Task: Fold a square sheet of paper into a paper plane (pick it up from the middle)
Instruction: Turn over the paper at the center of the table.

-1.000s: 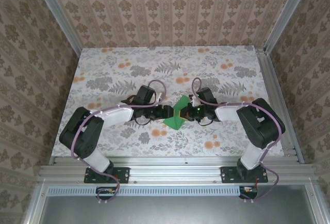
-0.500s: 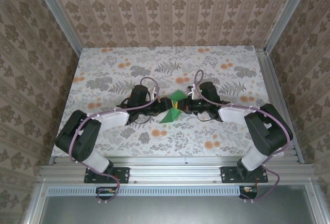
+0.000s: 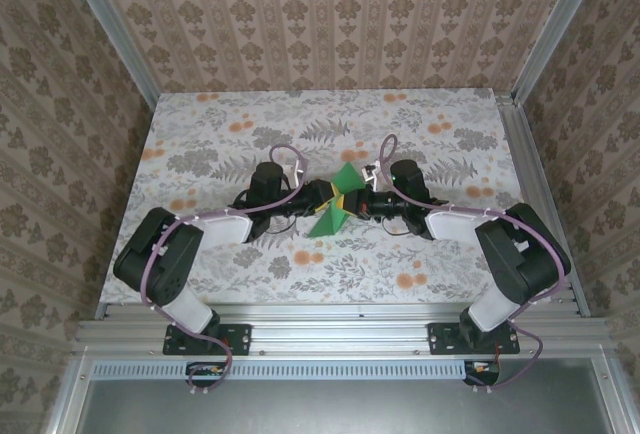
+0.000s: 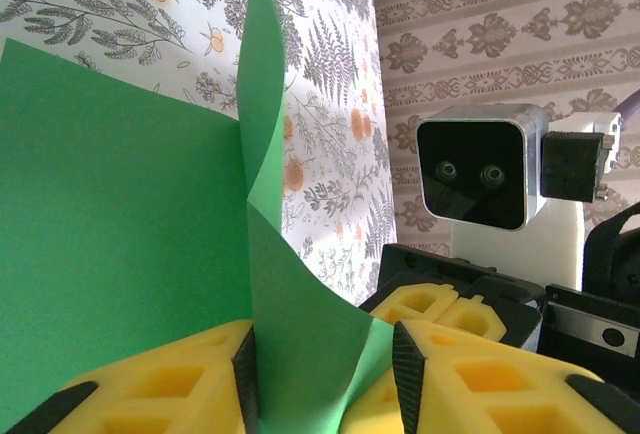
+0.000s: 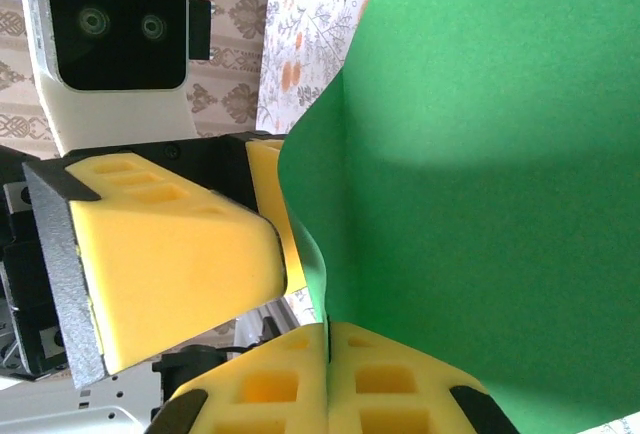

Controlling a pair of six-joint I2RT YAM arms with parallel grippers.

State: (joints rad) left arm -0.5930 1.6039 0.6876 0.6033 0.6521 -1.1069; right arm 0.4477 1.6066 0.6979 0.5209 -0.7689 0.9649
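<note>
The square sheet of paper (image 3: pixel 329 221) is bright green, creased and held upright off the table between my two grippers. My right gripper (image 5: pixel 328 346) is shut on the paper (image 5: pixel 500 154), its yellow pads pressed together on a fold. My left gripper (image 4: pixel 325 369) faces it with its jaws apart. A standing fold of the paper (image 4: pixel 300 324) sits in that gap, lying against the left pad (image 4: pixel 170 384) and clear of the right pad (image 4: pixel 480 374). From above, the left gripper (image 3: pixel 320 197) and the right gripper (image 3: pixel 358 203) nearly touch mid-table.
The floral table (image 3: pixel 220 144) stretches out behind and beside the arms. Patterned walls with metal rails (image 3: pixel 535 184) close it in. The right arm's wrist camera (image 4: pixel 470 169) hangs close in front of the left gripper.
Both grippers have moved farther from the bases and closer together, carrying the paper along. The left jaws have narrowed around the paper's fold. The right gripper has stayed shut on the paper.
</note>
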